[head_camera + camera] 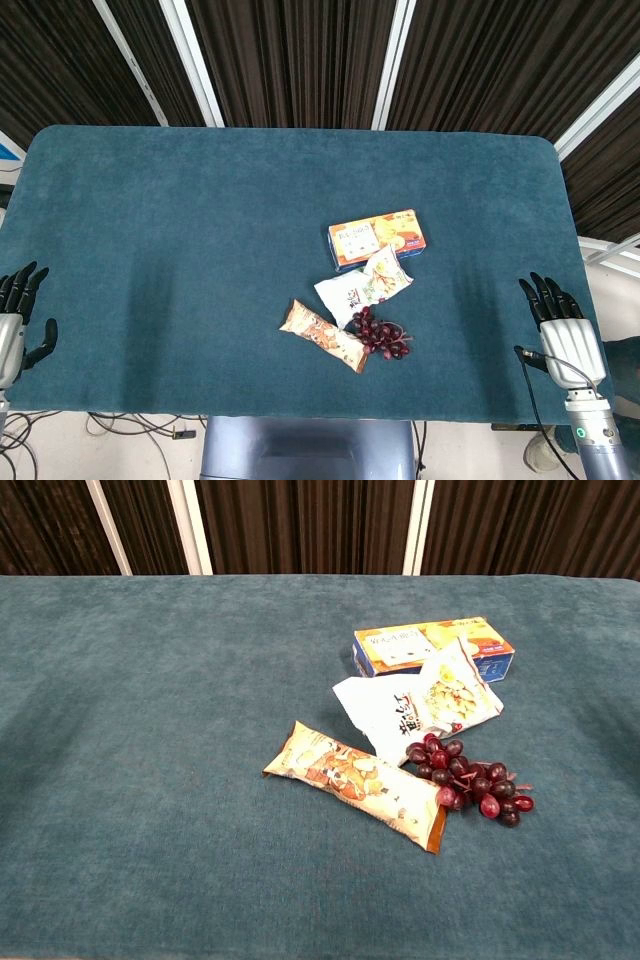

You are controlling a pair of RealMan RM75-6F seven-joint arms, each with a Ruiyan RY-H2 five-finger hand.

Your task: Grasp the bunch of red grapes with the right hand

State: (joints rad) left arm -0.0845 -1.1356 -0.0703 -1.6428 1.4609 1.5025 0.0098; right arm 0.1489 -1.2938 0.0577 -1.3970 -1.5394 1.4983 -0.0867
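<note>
A bunch of dark red grapes (381, 335) (468, 778) lies on the teal table, near its front edge and right of centre. It touches the end of a long orange snack packet (322, 335) (357, 785) and sits just below a white snack bag (362, 287) (415, 711). My right hand (558, 318) is held above the table's right front edge, fingers extended and apart, holding nothing, well to the right of the grapes. At the left front edge my left hand (20, 312) is also empty with fingers spread. Neither hand shows in the chest view.
An orange and blue box (377, 238) (434, 648) lies behind the white bag. The teal cloth table (180, 220) ends close in front of the grapes. A black cable (535, 390) runs along my right wrist.
</note>
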